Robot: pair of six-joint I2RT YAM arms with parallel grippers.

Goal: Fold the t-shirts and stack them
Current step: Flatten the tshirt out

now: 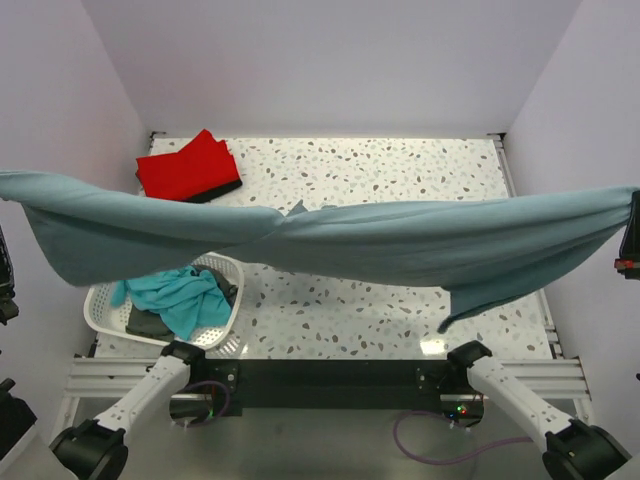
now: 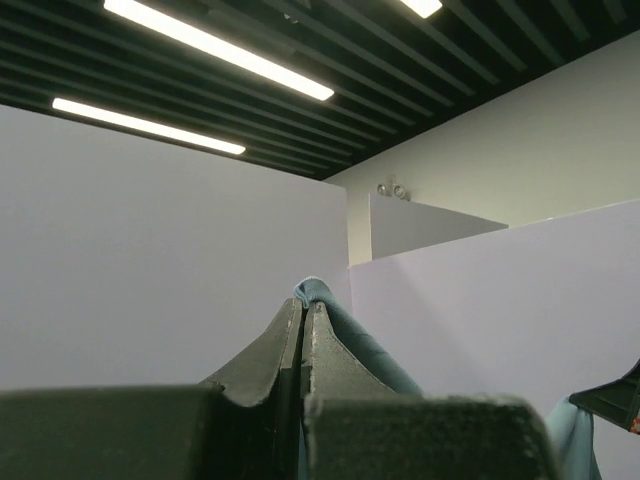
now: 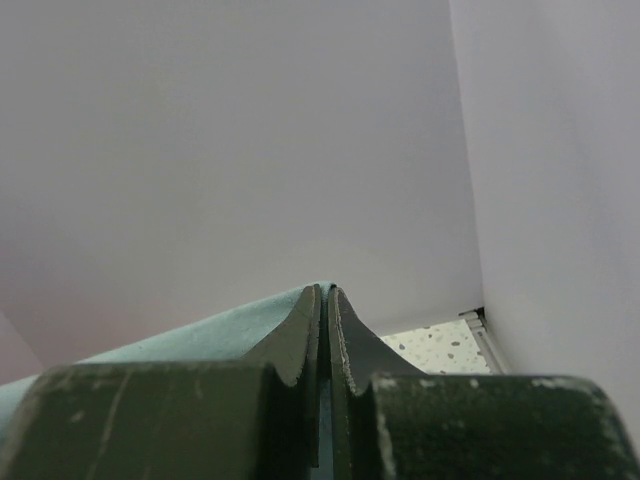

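Observation:
A grey-blue t-shirt (image 1: 330, 240) hangs stretched across the whole top view, high above the table, twisted near its middle. My left gripper (image 2: 303, 305) is shut on its left end; the cloth (image 2: 365, 345) pokes out past the tips. My right gripper (image 3: 326, 292) is shut on its right end (image 3: 210, 335). In the top view the right gripper (image 1: 632, 235) shows at the right edge; the left one is at the frame's left edge, its tips out of sight. A folded red t-shirt (image 1: 187, 166) lies on a dark one at the back left.
A white laundry basket (image 1: 100, 305) at the front left holds a teal shirt (image 1: 185, 297) and a dark garment. The speckled table (image 1: 380, 170) is walled by lilac panels on three sides.

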